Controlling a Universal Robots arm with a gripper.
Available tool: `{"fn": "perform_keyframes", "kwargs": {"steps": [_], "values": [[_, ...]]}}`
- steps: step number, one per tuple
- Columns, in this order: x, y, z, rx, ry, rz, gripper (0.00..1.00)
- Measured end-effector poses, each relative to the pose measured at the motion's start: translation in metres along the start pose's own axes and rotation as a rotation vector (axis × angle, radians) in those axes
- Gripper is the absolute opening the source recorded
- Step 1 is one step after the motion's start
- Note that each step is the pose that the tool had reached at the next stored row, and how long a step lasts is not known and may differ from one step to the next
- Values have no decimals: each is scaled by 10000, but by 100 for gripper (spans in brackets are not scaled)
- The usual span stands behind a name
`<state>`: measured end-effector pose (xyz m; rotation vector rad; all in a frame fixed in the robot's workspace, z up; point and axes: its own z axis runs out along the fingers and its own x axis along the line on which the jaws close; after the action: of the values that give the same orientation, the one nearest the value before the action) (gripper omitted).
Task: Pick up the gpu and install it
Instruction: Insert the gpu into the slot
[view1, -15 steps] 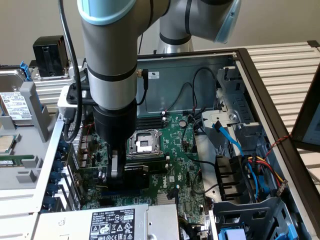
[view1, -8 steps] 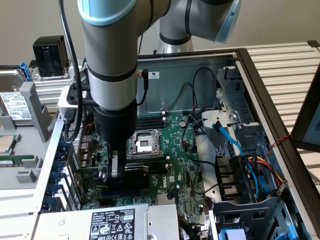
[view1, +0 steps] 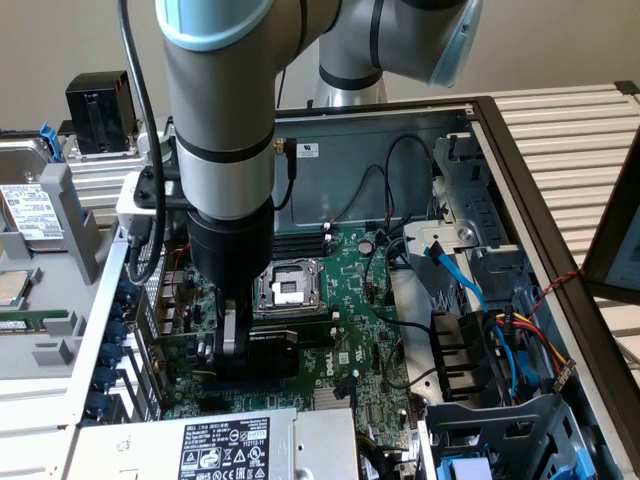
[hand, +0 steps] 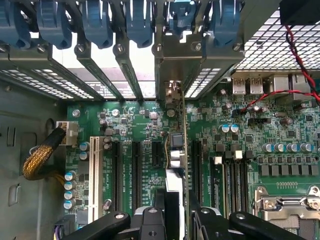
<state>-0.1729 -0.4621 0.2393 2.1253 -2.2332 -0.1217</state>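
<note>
Claw (hand: 175, 215) clamped on gpu (hand: 175, 157), edge-on, black shroud, perhaps green board

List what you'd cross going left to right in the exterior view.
Silver-labelled hard drive → gripper, shut on the black-shrouded gpu over the green motherboard → flat blue SATA cable → red-and-yellow wire bundle → dark flat panel at the right edge.

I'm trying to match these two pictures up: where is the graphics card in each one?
Exterior view: the gpu is the black card under the arm, next to the CPU socket.
Wrist view: the gpu stands edge-on in the gripper, among the expansion slots.
Shared landmark: the CPU socket.
</note>
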Motion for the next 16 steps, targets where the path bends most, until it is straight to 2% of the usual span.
{"fn": "perform_keyframes", "kwargs": {"steps": [16], "values": [[-4, 27, 4, 1, 21, -8, 27]]}}
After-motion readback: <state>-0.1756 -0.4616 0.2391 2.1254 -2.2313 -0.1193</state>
